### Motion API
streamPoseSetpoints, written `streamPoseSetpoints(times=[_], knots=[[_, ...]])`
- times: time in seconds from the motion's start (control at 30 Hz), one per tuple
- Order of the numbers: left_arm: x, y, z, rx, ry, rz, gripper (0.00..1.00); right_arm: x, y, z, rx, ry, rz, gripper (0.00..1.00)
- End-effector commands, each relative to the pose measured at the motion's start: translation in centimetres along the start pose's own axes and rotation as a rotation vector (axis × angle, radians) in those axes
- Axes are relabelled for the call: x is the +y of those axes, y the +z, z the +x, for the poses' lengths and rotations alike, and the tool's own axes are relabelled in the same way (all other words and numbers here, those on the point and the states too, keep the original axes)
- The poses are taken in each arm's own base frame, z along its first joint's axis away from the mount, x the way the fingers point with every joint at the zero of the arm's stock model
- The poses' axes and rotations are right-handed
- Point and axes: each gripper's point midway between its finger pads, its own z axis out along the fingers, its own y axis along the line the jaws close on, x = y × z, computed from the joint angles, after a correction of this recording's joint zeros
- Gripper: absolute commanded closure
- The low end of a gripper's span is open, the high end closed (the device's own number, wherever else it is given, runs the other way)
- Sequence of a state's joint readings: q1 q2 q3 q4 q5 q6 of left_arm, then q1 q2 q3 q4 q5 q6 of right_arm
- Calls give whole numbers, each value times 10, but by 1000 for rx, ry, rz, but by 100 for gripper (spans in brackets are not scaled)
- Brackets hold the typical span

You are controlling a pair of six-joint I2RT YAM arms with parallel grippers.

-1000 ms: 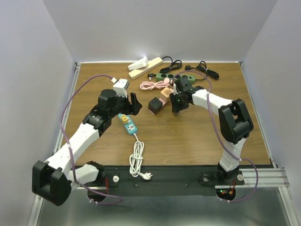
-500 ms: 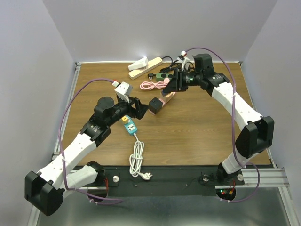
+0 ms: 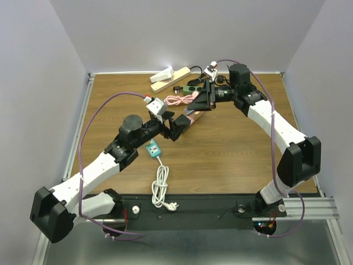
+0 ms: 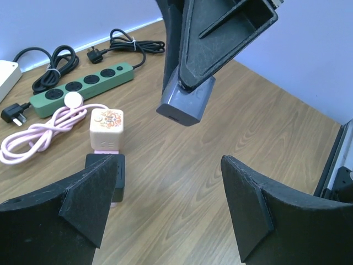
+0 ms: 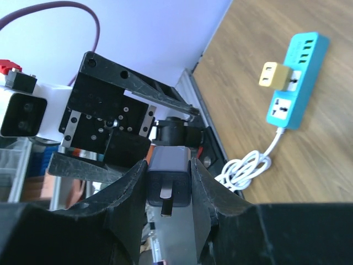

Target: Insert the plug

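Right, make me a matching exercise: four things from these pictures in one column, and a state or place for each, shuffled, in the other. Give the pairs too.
Things
1. grey square charger block
2. teal plastic power strip
3. green four-socket power strip
4. pink coiled cable

States
A. a yellow adapter sits in one socket
B. looped on the wooden table beside a beige cube
C. held in the right gripper, in the air
D. lies flat beside a bundled black cord

Pairs: 1-C, 2-A, 3-D, 4-B
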State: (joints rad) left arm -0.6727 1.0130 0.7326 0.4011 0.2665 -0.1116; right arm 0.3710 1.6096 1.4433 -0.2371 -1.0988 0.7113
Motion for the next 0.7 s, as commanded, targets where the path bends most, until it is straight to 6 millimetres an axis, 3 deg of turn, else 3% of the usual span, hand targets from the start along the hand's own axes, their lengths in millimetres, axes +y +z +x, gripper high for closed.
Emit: streamPoseSetpoints(times=[0.0,0.37,0.67], knots=[[-10,3,-44,-158,74,23,13,39,-7,0,13,-61,-115,99],[-19,19,-50,-179,100,53,13,46,-7,3,27,-59,-141,99],[-21,13,-71,-263,118,43,16,40,-5,10,42,-40,-142,99]])
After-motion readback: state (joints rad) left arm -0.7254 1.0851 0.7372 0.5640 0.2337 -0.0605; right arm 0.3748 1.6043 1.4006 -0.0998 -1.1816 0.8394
